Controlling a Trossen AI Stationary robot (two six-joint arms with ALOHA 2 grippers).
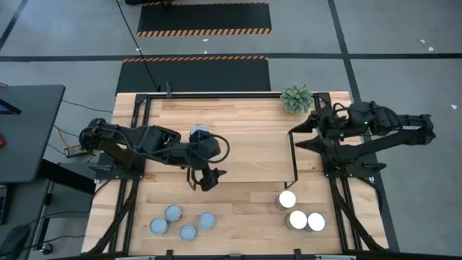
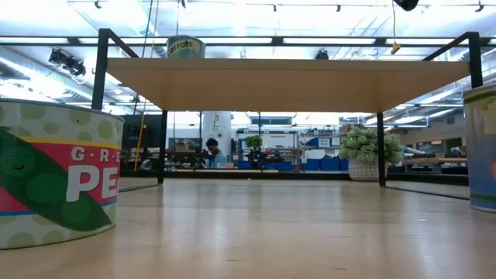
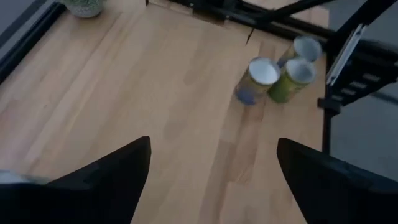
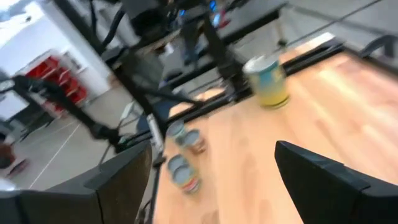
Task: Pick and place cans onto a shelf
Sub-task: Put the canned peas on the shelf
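The shelf [image 1: 245, 137] is a light-wood board with black rod frames, standing at the table's far middle. One can [image 1: 198, 133] stands upright on its left part; it also shows in the low view [image 2: 186, 46] and the right wrist view [image 4: 267, 81]. Three white-topped cans [image 1: 297, 219] stand on the table at the near right and show in the left wrist view [image 3: 264, 78]. Several blue-grey-topped cans [image 1: 180, 222] stand at the near left. My left gripper [image 1: 208, 179] is open and empty over the shelf's near edge. My right gripper [image 1: 299, 137] is open and empty at the shelf's right end.
A small potted plant [image 1: 297, 97] stands at the table's far right, behind the shelf. In the low view a green-and-red labelled can [image 2: 54, 178] stands close at the left and another can [image 2: 482, 147] at the right edge. A person sits in the room far behind.
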